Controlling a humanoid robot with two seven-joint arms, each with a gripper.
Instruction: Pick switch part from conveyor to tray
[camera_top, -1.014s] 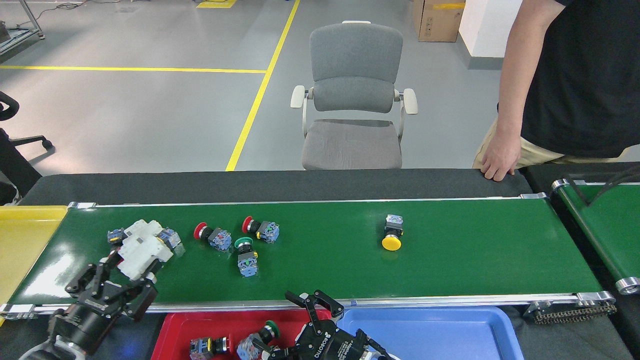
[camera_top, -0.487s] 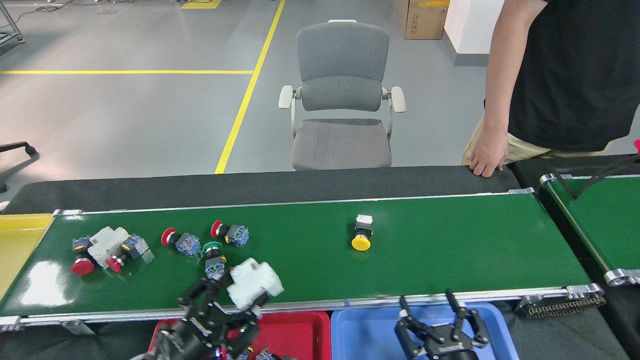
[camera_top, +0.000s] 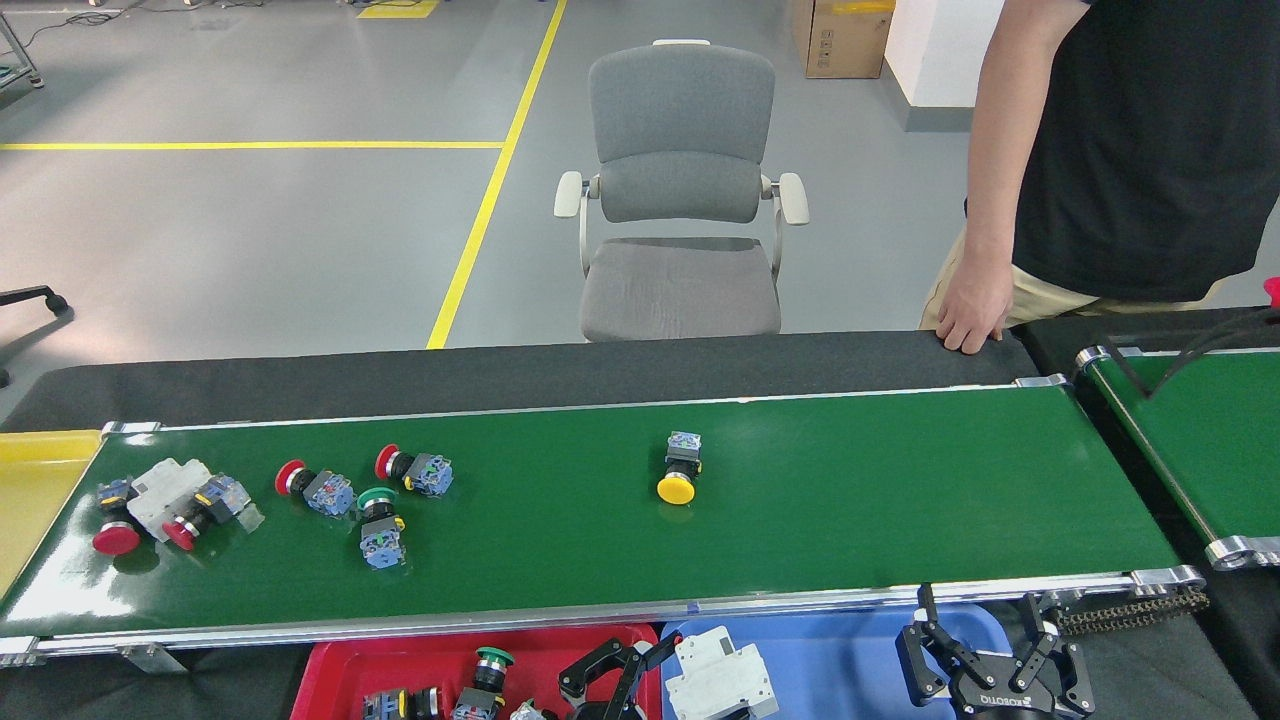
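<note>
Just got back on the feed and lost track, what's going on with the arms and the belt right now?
The left gripper is down at the near edge over the blue tray, with the white switch part between its fingers, apparently being placed. The right gripper hangs open and empty over the tray's right end. On the conveyor a yellow button lies mid-belt, with a cluster of red and green buttons and another white part toward the left. A person's hand rests on the far table edge.

Glossy green conveyor (camera_top: 850, 500), silver-railed; a yellow-capped switch (camera_top: 679, 469) mid-belt, red and green caps toward its left end. Red tray (camera_top: 340, 670), blue tray (camera_top: 840, 670) below.
</note>
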